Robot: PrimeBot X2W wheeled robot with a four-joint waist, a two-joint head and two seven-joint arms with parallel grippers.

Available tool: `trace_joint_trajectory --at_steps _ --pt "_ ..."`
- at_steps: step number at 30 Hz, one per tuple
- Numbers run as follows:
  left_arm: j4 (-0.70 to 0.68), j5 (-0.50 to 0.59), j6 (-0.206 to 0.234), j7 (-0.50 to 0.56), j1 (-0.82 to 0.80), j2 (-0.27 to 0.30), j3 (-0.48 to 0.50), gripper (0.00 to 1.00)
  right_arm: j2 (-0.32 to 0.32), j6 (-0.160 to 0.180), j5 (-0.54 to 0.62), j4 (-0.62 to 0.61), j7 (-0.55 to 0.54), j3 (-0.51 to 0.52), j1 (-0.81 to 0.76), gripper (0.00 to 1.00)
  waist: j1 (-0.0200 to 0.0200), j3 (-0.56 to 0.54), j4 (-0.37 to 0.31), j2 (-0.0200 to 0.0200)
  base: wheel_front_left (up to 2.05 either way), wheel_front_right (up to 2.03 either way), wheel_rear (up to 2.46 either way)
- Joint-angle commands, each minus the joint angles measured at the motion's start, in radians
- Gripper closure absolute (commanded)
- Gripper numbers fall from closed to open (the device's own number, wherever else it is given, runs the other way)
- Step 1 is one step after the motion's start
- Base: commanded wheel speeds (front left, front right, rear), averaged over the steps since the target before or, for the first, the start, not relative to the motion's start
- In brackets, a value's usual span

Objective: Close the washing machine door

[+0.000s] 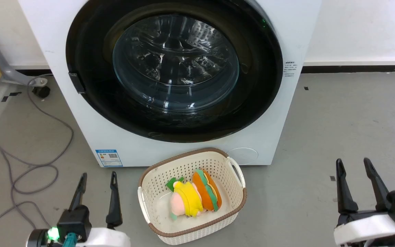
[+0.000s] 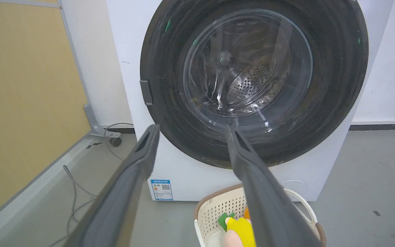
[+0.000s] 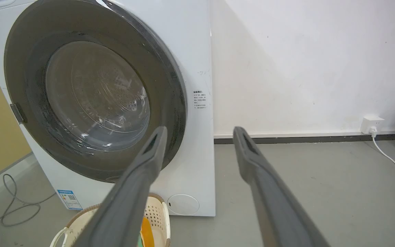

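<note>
The washing machine door (image 1: 173, 68) sits flush on the washing machine (image 1: 87, 137), likely heavy, rigid and slick, best pushed at its black rim, while the left claw (image 1: 98, 174) and right claw (image 1: 352, 160) gape wide, empty.

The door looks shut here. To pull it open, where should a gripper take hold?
Probably the small dark tab on the left rim of the door, approached from the left: it is the one raised part; elsewhere the glossy rim lies smooth against the washer.
</note>
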State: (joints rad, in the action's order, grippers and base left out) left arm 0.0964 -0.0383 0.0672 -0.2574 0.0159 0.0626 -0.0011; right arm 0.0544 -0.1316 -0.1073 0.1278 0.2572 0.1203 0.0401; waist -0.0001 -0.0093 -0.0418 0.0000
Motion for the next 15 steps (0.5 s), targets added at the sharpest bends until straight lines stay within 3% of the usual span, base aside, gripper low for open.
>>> trace_joint_trajectory --at_steps 1,2,3,15 --pt "0.004 -0.002 -0.006 -0.004 0.017 0.003 -0.001 0.00 -0.004 0.001 -0.010 -0.008 0.005 -0.003 -0.019 0.00 0.0001 0.000 -0.001 0.0000 0.00 0.00 0.00" --pt "0.007 0.001 -0.006 -0.004 0.020 0.003 -0.003 0.00 -0.004 0.001 -0.010 -0.011 0.005 -0.004 -0.024 0.00 0.0001 0.000 -0.001 0.0000 0.00 0.00 0.00" --pt "0.006 0.000 0.000 0.001 0.010 -0.001 -0.003 1.00 0.000 0.000 -0.001 -0.005 0.000 -0.002 -0.014 1.00 0.0001 0.000 -0.001 0.0000 0.00 0.00 0.00" --pt "0.000 0.003 -0.004 0.019 0.008 -0.003 -0.004 1.00 0.000 0.000 0.009 -0.013 -0.018 -0.010 -0.017 1.00 0.0001 0.000 0.002 0.0000 0.00 0.00 0.00"
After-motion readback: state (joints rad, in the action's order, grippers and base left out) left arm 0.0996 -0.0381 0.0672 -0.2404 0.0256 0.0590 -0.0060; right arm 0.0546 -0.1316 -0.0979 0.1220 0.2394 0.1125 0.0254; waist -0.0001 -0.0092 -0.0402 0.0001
